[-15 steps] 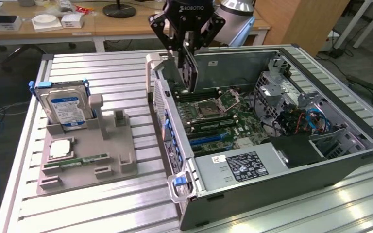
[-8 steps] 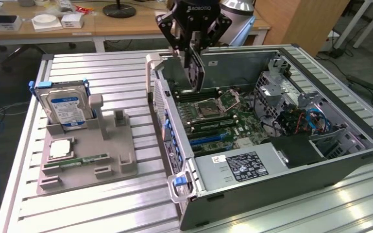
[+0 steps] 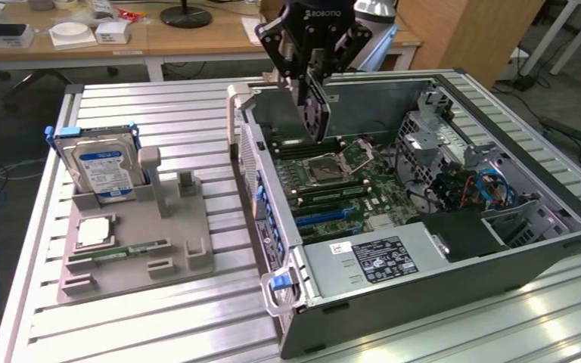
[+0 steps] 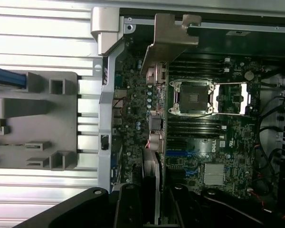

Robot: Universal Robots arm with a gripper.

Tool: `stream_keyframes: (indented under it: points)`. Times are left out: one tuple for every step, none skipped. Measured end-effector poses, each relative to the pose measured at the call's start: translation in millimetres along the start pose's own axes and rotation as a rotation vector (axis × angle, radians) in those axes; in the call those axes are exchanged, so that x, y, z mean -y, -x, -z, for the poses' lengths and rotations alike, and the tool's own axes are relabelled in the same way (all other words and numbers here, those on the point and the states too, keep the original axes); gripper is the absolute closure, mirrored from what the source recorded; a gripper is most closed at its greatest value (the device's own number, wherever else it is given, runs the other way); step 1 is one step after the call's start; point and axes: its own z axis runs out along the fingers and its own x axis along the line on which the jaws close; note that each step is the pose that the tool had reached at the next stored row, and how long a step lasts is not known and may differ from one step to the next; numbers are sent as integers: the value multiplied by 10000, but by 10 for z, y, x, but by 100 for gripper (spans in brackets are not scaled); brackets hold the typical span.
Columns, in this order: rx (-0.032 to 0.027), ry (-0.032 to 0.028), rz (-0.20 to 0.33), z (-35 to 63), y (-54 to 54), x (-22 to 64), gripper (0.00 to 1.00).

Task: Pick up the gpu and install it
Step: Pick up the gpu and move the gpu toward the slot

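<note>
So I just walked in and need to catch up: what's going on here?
The robot arm's gripper is clamped on the gpu, holding it on edge inside the open computer case, above the motherboard. It doesn't look seated in a slot. A hard drive and memory stick sit on the gray holder tray beside the case.

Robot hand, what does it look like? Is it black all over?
Mostly black, yes. The hand has a chunky black body with white ROBOTIQ lettering across it. Its fingers are black too, built from jointed links bolted together. Just above it, the arm has a smooth, shiny silver-grey piece.
</note>
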Motion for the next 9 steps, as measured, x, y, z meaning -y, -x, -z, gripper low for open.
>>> stream_keyframes:
  points:
    - [1,1,0,-1,19,0,73]
    - [0,1,1,-2,38,1,73]
    - [0,1,1,-3,57,1,73]
    - [0,1,1,-4,76,2,73]
    - [0,1,0,-5,96,2,73]
    - [0,0,0,-6,114,2,73]
    - [0,0,0,-7,134,3,73]
    - [1,1,0,-9,154,3,73]
    - [0,1,0,-9,176,3,73]
